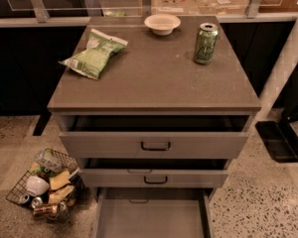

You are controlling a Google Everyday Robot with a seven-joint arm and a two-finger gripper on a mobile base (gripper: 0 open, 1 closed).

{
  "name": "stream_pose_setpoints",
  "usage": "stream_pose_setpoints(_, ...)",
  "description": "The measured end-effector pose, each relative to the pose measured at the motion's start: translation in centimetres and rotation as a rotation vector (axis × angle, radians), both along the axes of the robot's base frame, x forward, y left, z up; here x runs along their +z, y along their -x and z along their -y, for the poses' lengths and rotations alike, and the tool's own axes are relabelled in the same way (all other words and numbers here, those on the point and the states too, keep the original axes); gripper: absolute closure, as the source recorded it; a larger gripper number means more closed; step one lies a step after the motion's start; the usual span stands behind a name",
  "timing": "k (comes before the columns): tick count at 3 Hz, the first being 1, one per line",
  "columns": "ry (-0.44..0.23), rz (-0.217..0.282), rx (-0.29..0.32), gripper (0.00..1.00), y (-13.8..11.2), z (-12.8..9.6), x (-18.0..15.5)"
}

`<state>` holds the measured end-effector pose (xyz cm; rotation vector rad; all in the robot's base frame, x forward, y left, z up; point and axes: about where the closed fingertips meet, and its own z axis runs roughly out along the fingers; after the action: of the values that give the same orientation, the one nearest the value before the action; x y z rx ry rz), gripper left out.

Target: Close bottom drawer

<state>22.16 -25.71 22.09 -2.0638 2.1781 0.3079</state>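
Note:
The grey cabinet [154, 78] has three drawers, all pulled out to some degree. The bottom drawer [151, 217] is pulled out the furthest; its plain grey inside shows and its front runs off the lower edge of the view. The middle drawer [154, 177] and the top drawer [154, 144] stick out a little, each with a dark bar handle. The gripper is not in view.
On the cabinet top lie a green chip bag [95, 53], a white bowl [162, 23] and a green can [206, 43]. A wire basket [44, 185] of cans and rubbish sits on the floor at the left. A dark object [275, 140] stands at the right.

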Motion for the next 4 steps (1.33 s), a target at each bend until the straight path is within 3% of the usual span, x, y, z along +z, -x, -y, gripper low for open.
stream_pose_setpoints(2,-0.057,0.035,0.061,1.0,-1.2,-2.7,-5.4)
stream_pose_setpoints(4,-0.021,0.047,0.143,1.0,-1.0,-6.3,-10.1)
